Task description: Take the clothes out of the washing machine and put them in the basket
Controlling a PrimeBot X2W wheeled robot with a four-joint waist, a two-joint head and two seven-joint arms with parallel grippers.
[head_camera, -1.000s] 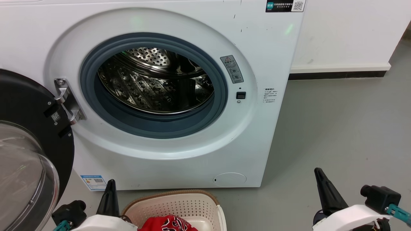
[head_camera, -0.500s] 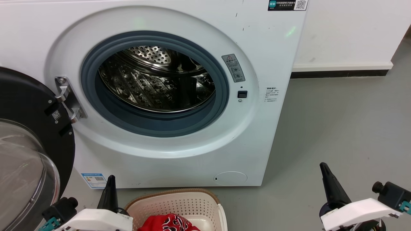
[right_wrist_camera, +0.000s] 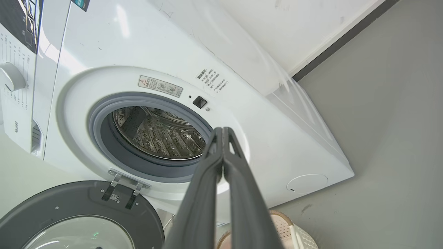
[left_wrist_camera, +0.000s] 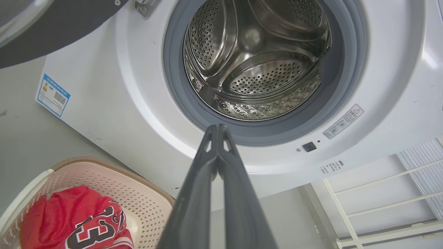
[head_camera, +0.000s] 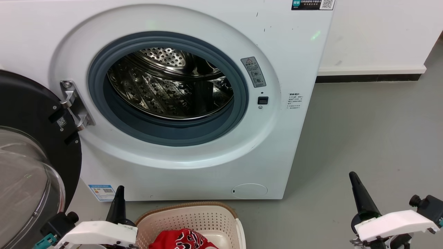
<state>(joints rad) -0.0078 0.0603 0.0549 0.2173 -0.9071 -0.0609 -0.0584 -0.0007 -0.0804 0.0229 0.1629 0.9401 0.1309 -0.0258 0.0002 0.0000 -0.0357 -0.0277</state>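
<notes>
A red jersey (head_camera: 180,240) with white and black print lies bunched inside the basket (head_camera: 188,206), towards its near left part; in the left wrist view the garment (left_wrist_camera: 69,221) shows part of a large numeral. The cream basket (left_wrist_camera: 142,193) has perforated walls and a brown rim and stands on the grey floor (head_camera: 363,138), just in front of the washing machine (head_camera: 207,173) and below its opening.

The machine's round opening is ringed by a grey gasket (head_camera: 173,133), and behind it the steel drum (head_camera: 166,93) shows its perforated wall and raised ribs. The door (head_camera: 31,103) is swung fully open to the left on a metal hinge (head_camera: 74,107), its black rim facing out and its clear glass bowl (head_camera: 20,180) bulging towards the near side. A blue label (head_camera: 102,192) sits at the machine's lower left corner.

The left jaws are pressed together and hold nothing; their dark fingers (left_wrist_camera: 197,193) point at the gasket's lower edge, just left of the basket. The right jaws are likewise closed on nothing, fingers (right_wrist_camera: 204,193) touching along their length, well to the right of the basket, above the floor
</notes>
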